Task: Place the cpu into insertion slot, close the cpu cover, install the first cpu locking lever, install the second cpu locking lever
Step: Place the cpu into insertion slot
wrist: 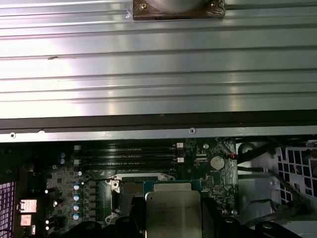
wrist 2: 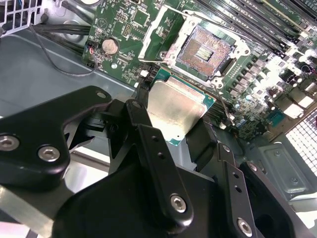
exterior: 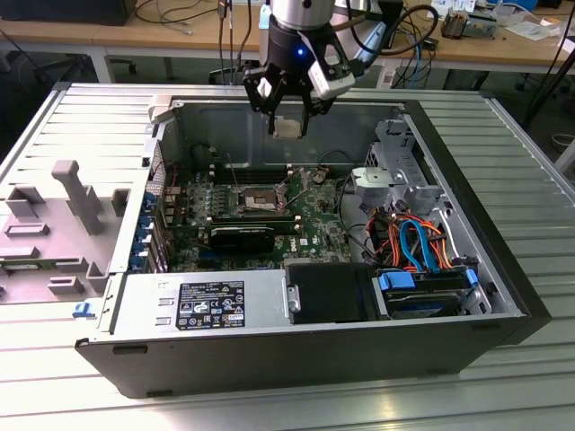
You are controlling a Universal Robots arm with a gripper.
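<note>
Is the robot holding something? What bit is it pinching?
Yes. The end effector pinches the cpu by two opposite side edges, leaving its silvery top showing.

Arm point(exterior: 293, 16) vertical, wrist pointing straight down. Pincer point(exterior: 288, 125) suspended in air, not resting on anything. Black fingers point(wrist 2: 148, 134) clamped on opposite edges of cpu point(wrist 2: 176, 108). Chip held flat, level, between fingertips.

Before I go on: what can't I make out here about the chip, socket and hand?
- Underside of the flat silvery-grey square cpu held in the black hand: faces away in both wrist views.
- Square silver-rimmed insertion slot: in the first wrist view, partly behind the cpu and cut by the picture's edge.
- Slot's pins: too small in the exterior view.
</note>
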